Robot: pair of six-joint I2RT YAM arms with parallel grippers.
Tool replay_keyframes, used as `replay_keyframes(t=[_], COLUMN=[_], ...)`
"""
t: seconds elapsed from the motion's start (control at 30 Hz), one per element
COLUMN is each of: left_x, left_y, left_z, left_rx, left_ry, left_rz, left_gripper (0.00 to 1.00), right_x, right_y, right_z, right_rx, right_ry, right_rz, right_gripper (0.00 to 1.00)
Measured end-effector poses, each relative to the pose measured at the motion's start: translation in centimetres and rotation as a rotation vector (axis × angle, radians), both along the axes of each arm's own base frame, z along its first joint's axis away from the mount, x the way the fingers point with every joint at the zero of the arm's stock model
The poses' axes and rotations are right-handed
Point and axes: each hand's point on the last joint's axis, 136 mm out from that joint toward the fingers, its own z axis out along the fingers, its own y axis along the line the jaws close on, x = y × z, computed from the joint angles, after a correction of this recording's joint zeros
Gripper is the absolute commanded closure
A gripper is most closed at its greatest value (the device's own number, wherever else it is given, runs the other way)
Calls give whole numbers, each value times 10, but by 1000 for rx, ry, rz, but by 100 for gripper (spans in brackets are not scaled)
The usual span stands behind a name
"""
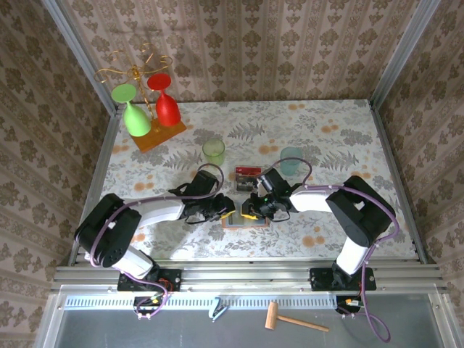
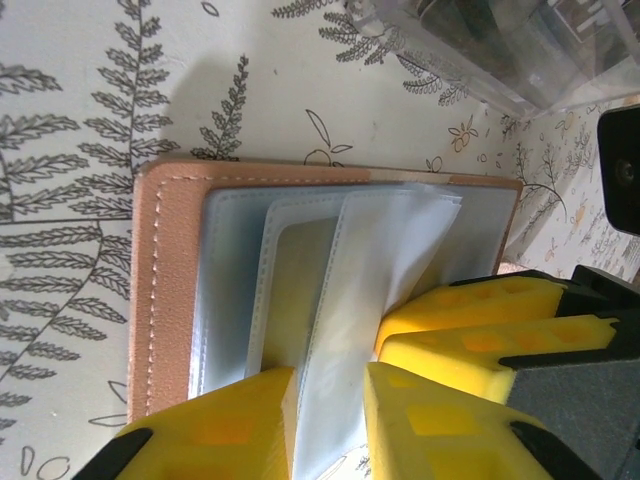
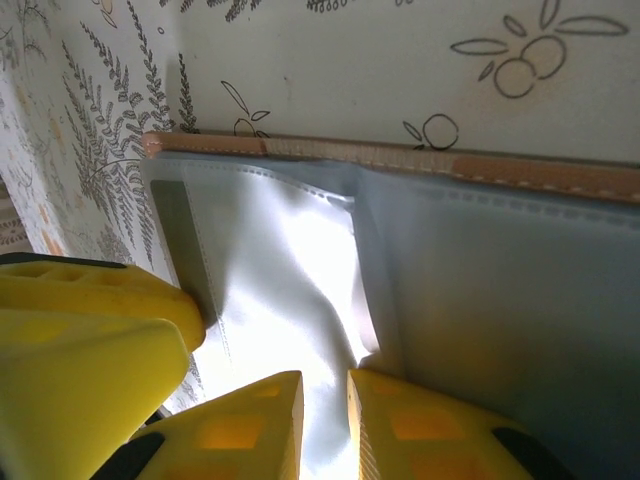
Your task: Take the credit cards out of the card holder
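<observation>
The salmon-pink card holder [image 1: 245, 220] lies open on the flowered table between my two grippers. Its clear-grey sleeves [image 2: 300, 290] fan upward. My left gripper [image 2: 328, 425] straddles one sleeve from the holder's left side, jaws a little apart, so it is open. My right gripper [image 3: 325, 425] comes from the right and straddles a lifted, bulging sleeve [image 3: 290, 270]. The right gripper's yellow fingers [image 2: 480, 325] also appear in the left wrist view. Behind the holder, a red credit card [image 1: 247, 170] and a dark-marked grey one [image 1: 247, 180] lie in a clear plastic box.
A green cup [image 1: 213, 151] and a pale blue cup [image 1: 291, 160] stand just behind the cards. At the far left is a glass rack on an orange base [image 1: 159, 135], holding a green and a red glass. A wooden mallet [image 1: 290, 319] lies below the rail.
</observation>
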Motion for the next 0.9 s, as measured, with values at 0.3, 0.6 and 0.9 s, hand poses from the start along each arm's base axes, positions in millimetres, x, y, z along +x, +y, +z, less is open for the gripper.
replay_keyframes(t=[0.3, 0.6, 0.9], left_x=[1, 3, 5], left_y=[-2, -7, -20], left_z=[-5, -5, 1], left_rx=[3, -13, -68], left_ry=[7, 11, -1], left_rz=[-3, -6, -18], left_gripper=[71, 79, 80], right_x=[2, 3, 3], right_y=[-1, -2, -2], right_z=[2, 2, 3], right_rx=[57, 80, 82], right_ry=[17, 16, 21], right_rz=[-24, -30, -36], right_gripper=[80, 80, 79])
